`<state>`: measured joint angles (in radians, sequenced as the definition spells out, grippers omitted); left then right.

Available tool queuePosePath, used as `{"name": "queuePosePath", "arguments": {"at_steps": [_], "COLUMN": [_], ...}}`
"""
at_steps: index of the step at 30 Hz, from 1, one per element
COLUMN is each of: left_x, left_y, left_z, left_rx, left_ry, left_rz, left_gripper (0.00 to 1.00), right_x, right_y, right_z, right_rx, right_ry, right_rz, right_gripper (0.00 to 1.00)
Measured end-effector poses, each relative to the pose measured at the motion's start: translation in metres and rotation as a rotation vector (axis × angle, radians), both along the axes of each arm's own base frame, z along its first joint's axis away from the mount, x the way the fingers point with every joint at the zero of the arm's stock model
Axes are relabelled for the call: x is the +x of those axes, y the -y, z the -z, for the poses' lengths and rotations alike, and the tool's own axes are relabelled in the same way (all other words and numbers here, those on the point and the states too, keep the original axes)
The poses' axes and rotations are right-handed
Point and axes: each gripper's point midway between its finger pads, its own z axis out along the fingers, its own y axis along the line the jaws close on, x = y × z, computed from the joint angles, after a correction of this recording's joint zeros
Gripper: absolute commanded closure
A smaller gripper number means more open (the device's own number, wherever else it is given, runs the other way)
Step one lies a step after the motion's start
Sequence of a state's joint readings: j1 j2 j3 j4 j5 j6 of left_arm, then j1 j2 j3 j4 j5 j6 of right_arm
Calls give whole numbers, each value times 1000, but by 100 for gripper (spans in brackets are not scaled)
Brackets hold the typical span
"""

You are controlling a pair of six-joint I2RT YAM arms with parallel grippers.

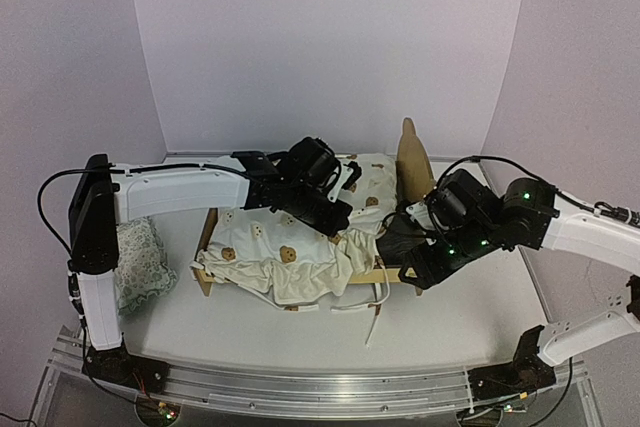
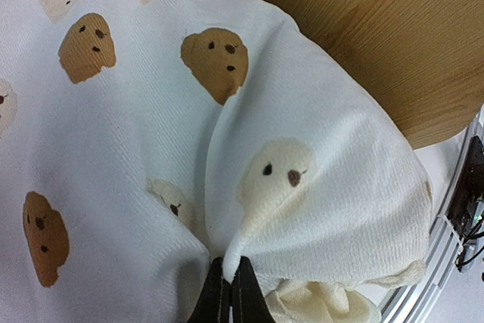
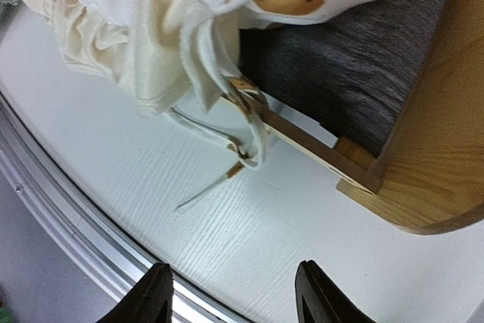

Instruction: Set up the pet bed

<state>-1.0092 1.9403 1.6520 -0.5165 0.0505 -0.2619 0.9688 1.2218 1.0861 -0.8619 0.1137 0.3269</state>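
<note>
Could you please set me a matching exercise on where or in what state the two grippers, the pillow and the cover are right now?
Things:
1. left gripper
2. right gripper
3. pillow
4. cover

States or places:
A. lying on the table, left of the pet bed
B. open, above bare table beside the bed's frame
C. draped loosely over the bed
D. shut on a fold of bear-print fabric

Pairs: 1-D, 2-B, 3-A, 4-C
</note>
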Motion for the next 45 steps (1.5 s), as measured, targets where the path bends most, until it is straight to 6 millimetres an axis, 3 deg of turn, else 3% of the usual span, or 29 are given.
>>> {"name": "queuePosePath", "arguments": {"at_steps": [3,6,10,13,18,23,28,34,45], "left_x": [0,0,0,0,0,-1,-2,-2,-3], "left_y": [1,1,1,1,2,2,3,4,4], "left_z": [1,3,4,4,5,5,5,5,10], "left_rx": [2,5,7,7,5,2,-2,-7,-4], "left_ry": [-1,-4,-5,-6,-9,-11,-16,-19,-21], "left_rz": [0,0,0,1,4,7,12,17,17], "left_gripper": [100,100,100,100,100,100,100,100,100], "right_x": [-3,-2,-6,-7,-1,2,17,30,42], "right_y": [-9,-16,-9,-2,3,6,-7,-20,-32], "right_z": [8,29,68,87,106,122,131,146,154], "right_rx": [31,40,23,24,74,123,197,228,277], "right_ry": [-30,-50,-87,-104,-69,-26,15,31,70], "right_rz": [-11,-10,33,102,249,358,421,458,510], "right_gripper": [42,42,40,36,30,30,33,41,72]}}
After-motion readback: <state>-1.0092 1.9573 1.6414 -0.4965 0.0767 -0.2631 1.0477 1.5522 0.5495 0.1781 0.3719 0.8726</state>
